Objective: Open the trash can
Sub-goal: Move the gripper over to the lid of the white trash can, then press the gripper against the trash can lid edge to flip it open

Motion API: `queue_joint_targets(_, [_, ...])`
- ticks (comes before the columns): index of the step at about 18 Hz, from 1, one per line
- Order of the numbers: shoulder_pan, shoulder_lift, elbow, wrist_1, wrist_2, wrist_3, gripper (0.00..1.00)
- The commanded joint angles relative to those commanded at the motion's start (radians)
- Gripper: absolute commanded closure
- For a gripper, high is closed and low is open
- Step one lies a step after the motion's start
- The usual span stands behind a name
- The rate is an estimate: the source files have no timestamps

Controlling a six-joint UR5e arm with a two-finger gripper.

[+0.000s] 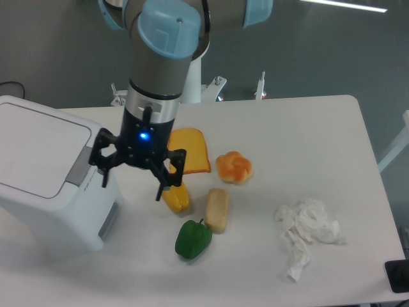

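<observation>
The trash can (45,173) is a large white boxy bin at the left of the table, its flat lid down. A grey push tab (78,167) runs along the lid's right edge. My gripper (132,183) hangs just right of the bin, close to the tab. Its fingers are spread wide and hold nothing. The left fingertip (105,181) is near the bin's right wall; I cannot tell if it touches.
Food lies right of the gripper: a yellow piece (176,198) under the right finger, an orange cheese slice (192,150), a bread roll (234,167), a pale loaf (216,209), a green pepper (193,239). Crumpled white paper (307,230) lies far right.
</observation>
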Motion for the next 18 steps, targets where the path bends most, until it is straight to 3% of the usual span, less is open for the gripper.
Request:
queue_joint_targets(9, [-0.020,0.018,-0.037,-0.035,0.003,0.001,0.00])
queue_joint_targets(18, [-0.022,0.035,-0.068,-0.035,0.003,0.006,0.00])
